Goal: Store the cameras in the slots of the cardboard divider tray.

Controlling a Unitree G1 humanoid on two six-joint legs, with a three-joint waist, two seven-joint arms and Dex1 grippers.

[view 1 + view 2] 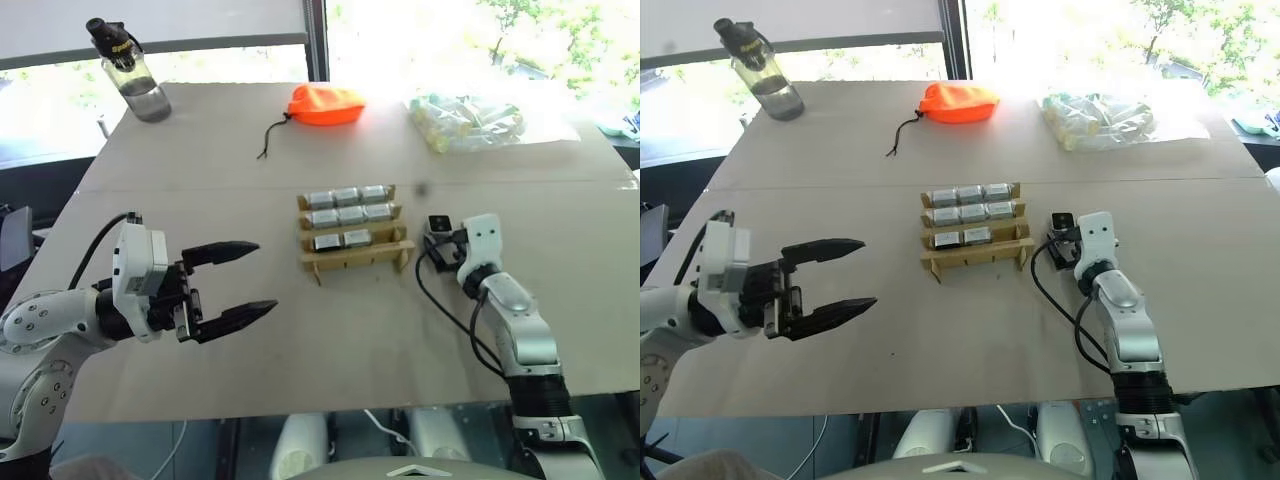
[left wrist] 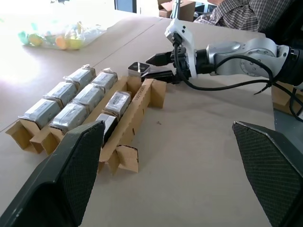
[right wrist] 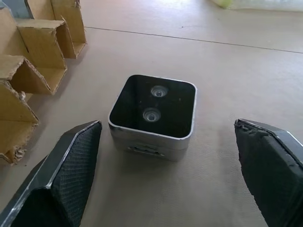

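Lining up the right gripper [image 3: 165, 175] on the last loose camera [image 1: 438, 224], just right of centre in the head view. Jaws wide apart, nothing held; the camera sits on the table [image 1: 300, 340] between the two fingers in the wrist view, black lens face up, not yet touched.

The cardboard divider tray [image 1: 352, 232] is at centre frame, just left of that camera. Its rows look mostly full: two rows of three, then a row with two cameras and one free slot at its right end. That looks like the target slot.

For a clean pick, I'd:
- Centre the body between the pads before closing; it looks slightly off toward one finger.
- Grip the silver sides, not the lens face.
- Lift clear of the tray's end tabs [image 2: 158, 92], which stand close by.
- Turn it to match the stored ones, then lower straight in.

Left gripper [image 1: 235, 283] is at lower left, jaws wide, empty, well apart from the tray.
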